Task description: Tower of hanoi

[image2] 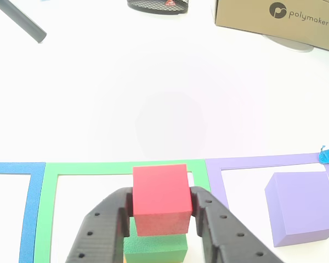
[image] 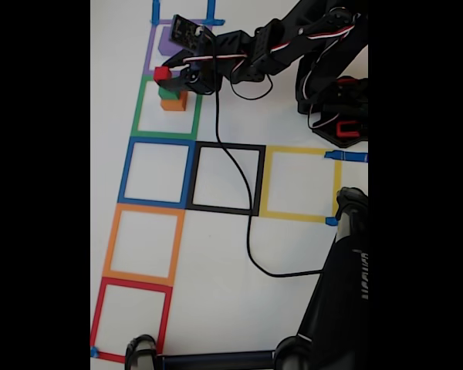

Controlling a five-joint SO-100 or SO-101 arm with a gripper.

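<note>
In the other view, the gripper (image2: 160, 211) clamps the red cube (image2: 160, 198) above the green cube (image2: 155, 249) inside the green tape square (image2: 49, 208); the purple cube (image2: 302, 208) sits at three o'clock. The orange cube (image: 173, 101) apparently forms the base; a skewed lift could topple the stack.
</note>
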